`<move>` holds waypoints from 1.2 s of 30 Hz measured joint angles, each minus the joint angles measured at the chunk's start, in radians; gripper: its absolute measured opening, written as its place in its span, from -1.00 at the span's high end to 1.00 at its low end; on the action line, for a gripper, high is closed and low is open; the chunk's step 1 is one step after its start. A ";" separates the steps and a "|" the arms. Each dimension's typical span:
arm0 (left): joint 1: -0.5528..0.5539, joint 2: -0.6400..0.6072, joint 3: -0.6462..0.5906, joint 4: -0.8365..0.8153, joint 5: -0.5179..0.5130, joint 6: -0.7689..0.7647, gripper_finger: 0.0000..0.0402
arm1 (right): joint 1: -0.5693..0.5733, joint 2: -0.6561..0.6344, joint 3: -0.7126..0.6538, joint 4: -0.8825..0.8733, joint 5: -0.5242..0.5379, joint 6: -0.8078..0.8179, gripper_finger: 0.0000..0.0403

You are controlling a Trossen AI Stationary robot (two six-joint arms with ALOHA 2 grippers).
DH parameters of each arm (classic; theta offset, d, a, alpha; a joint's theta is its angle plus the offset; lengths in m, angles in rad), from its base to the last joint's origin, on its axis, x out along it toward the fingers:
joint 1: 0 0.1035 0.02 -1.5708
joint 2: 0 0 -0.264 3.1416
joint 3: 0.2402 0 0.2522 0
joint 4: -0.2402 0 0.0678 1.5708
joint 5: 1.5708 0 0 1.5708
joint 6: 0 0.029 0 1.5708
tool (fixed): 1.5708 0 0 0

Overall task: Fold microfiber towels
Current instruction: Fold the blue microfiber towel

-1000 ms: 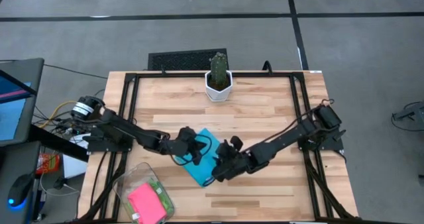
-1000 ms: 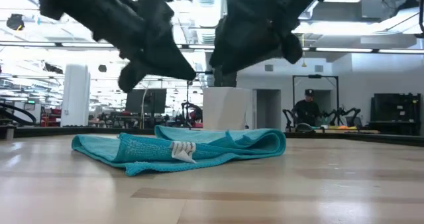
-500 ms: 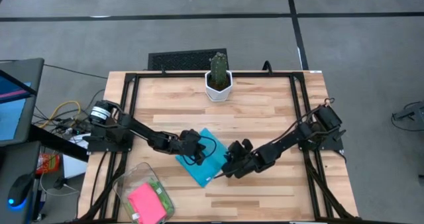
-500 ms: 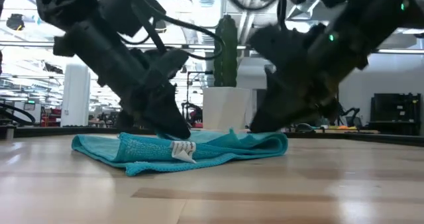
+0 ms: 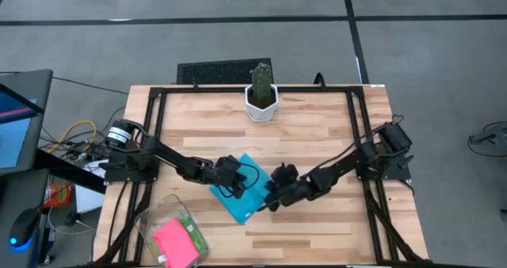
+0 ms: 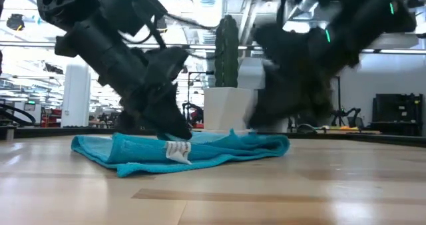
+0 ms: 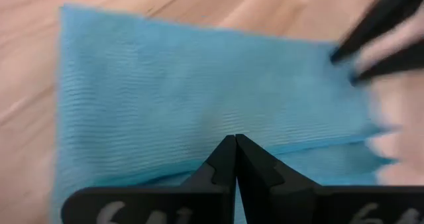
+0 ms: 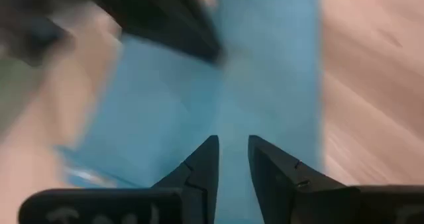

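A sky blue microfiber towel [image 5: 238, 206] lies folded in several layers on the wooden table, its white label [image 6: 177, 152] at the near side. My left gripper [image 5: 235, 185] is shut, its tips down on the towel's top [image 7: 165, 85]. My right gripper [image 5: 268, 201] stands open, with a small gap, low over the towel's right end [image 8: 265, 71]; the low view shows it blurred [image 6: 273, 125]. A hot pink towel [image 5: 174, 243] and a light green one [image 5: 188, 224] lie in the clear bin. My left gripper meets the towel's upper layer [image 7: 225, 121] with its shut fingertips, near the middle of the fold. The fingers slant down from the table's left. The towel lies flat on the table under them. Whether my right gripper touches the towel cannot be told.
A clear plastic bin [image 5: 146, 217] sits at the table's near left corner. A cactus in a white pot [image 5: 261, 101] stands at the middle of the far edge. Bare wood lies to the right of the towel and in front of it.
Both grippers have come down from above the towel to its surface, the left onto its top, the right to its right end. The towel's near left fold has settled a little flatter.
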 joint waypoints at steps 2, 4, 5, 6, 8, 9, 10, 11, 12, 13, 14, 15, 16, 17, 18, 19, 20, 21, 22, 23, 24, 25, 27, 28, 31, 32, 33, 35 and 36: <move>0.002 -0.015 0.007 0.011 0.009 0.000 1.00 | 0.010 -0.031 0.019 0.032 0.007 -0.024 0.47; 0.002 -0.030 0.017 0.012 0.007 0.004 1.00 | 0.024 -0.042 0.021 0.042 0.034 -0.035 0.47; 0.002 -0.037 0.020 0.012 0.005 0.013 1.00 | 0.031 -0.038 0.021 0.049 0.043 -0.035 0.47; 0.002 -0.041 0.026 0.010 0.002 0.024 1.00 | 0.040 -0.031 0.020 0.054 0.053 -0.029 0.47; 0.002 -0.041 0.039 0.012 0.000 0.046 1.00 | 0.055 -0.005 0.021 0.094 0.061 -0.021 0.47; 0.002 -0.041 0.042 0.006 -0.004 0.056 1.00 | 0.061 0.016 0.021 0.113 0.061 -0.013 0.47; 0.002 -0.040 0.043 -0.002 -0.008 0.064 1.00 | 0.065 0.041 0.021 0.129 0.058 0.000 0.47; 0.002 -0.039 0.043 -0.013 -0.021 0.068 1.00 | 0.069 0.065 0.020 0.133 0.056 0.012 0.47; 0.002 -0.037 0.042 -0.024 -0.042 0.068 1.00 | 0.071 0.088 0.020 0.153 0.052 0.027 0.47; 0.002 -0.036 0.039 -0.045 -0.066 0.061 1.00 | 0.073 0.112 0.021 0.169 0.040 0.042 0.47; 0.002 -0.036 0.035 -0.069 -0.087 0.055 1.00 | 0.073 0.128 0.020 0.167 0.035 0.061 0.47; 0.002 -0.035 0.035 -0.092 -0.103 0.053 1.00 | 0.074 0.141 0.021 0.175 0.038 0.080 0.47; 0.002 -0.035 0.035 -0.112 -0.114 0.052 1.00 | 0.074 0.153 0.023 0.187 0.035 0.100 0.47; 0.002 -0.035 0.036 -0.137 -0.130 0.048 1.00 | 0.074 0.161 0.025 0.196 0.034 0.115 0.47; 0.002 -0.035 0.036 -0.163 -0.140 0.041 1.00 | 0.074 0.162 0.026 0.192 0.031 0.123 0.47; 0.002 -0.035 0.035 -0.190 -0.153 0.031 1.00 | 0.074 0.162 0.026 0.193 0.027 0.124 0.47; 0.002 -0.035 0.035 -0.211 -0.167 0.021 1.00 | 0.075 0.162 0.025 0.194 0.027 0.121 0.47; 0.002 -0.035 0.035 -0.216 -0.178 0.017 1.00 | 0.075 0.161 0.025 0.193 0.027 0.114 0.47; 0.002 -0.035 0.035 -0.213 -0.181 0.015 1.00 | 0.075 0.157 0.024 0.192 0.024 0.102 0.47; 0.002 -0.035 0.035 -0.204 -0.180 0.015 1.00 | 0.074 0.153 0.024 0.189 0.017 0.089 0.47; 0.002 -0.037 0.035 -0.191 -0.171 0.016 1.00 | 0.072 0.152 0.023 0.187 0.013 0.080 0.47; 0.002 -0.043 0.035 -0.177 -0.158 0.016 1.00 | 0.070 0.152 0.023 0.186 0.012 0.079 0.47; 0.002 -0.073 0.039 -0.154 -0.149 0.018 1.00 | 0.067 0.152 0.023 0.185 0.010 0.077 0.47; -0.002 -0.093 0.044 -0.152 -0.154 0.031 1.00 | 0.066 0.151 0.023 0.185 0.008 0.077 0.47; -0.008 -0.147 0.050 -0.167 -0.208 0.098 1.00 | 0.066 0.151 0.023 0.184 0.009 0.077 0.47; -0.009 -0.155 0.050 -0.197 -0.240 0.108 1.00 | 0.066 0.152 0.023 0.184 0.009 0.077 0.47; -0.008 -0.156 0.050 -0.236 -0.267 0.105 1.00 | 0.066 0.152 0.023 0.182 0.009 0.076 0.47; -0.002 -0.149 0.047 -0.335 -0.298 0.071 1.00 | 0.066 0.152 0.023 0.178 0.009 0.071 0.47; 0.000 -0.135 0.042 -0.342 -0.309 0.060 1.00 | 0.066 0.152 0.022 0.178 0.009 0.070 0.47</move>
